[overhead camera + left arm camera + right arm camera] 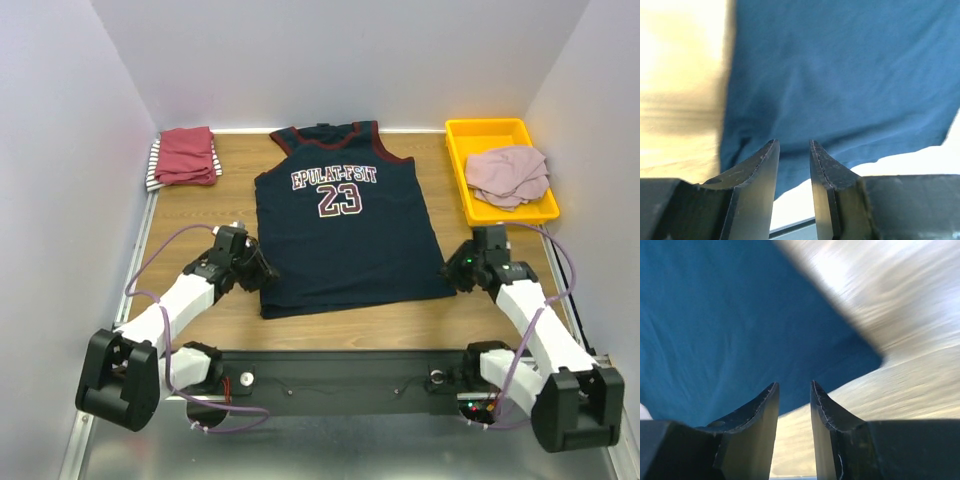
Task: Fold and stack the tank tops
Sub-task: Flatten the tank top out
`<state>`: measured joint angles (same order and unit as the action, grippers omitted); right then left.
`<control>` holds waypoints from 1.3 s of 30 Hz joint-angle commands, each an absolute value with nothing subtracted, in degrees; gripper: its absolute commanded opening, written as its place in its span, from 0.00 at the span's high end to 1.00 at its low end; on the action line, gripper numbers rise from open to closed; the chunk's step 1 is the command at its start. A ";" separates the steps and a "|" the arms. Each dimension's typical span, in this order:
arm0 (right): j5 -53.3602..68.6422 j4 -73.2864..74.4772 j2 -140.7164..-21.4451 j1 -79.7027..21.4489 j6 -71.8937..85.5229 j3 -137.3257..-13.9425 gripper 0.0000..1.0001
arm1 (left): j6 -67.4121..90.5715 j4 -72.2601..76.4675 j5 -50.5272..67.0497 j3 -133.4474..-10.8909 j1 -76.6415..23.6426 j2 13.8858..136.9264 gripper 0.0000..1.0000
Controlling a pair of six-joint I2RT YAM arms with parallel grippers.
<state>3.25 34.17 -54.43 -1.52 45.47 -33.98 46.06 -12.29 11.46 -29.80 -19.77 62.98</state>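
The navy jersey [345,225] with maroon trim and a white 23 lies spread flat on the wooden table, neck to the back. My left gripper [262,275] is at its near left corner, jaws a little apart and empty. In the left wrist view the blue cloth [840,75] lies just beyond the gripper [792,142]. My right gripper [455,270] is at the near right corner, open and empty. In the right wrist view the jersey's corner [715,315] lies just ahead of the gripper [793,384]. A folded dark-red top [185,155] lies on a striped one [153,168]. A dusty-pink top [507,172] lies crumpled.
The yellow tray [470,135] holding the pink top stands at the back right. The red and striped stack is at the back left corner. Grey walls close in three sides. The black arm rail [340,380] runs along the near edge.
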 commanded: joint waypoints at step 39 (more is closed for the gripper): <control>-26.90 32.26 -93.69 -55.81 55.28 -54.14 0.59 | 43.68 -2.73 7.73 -32.17 -19.86 77.87 0.61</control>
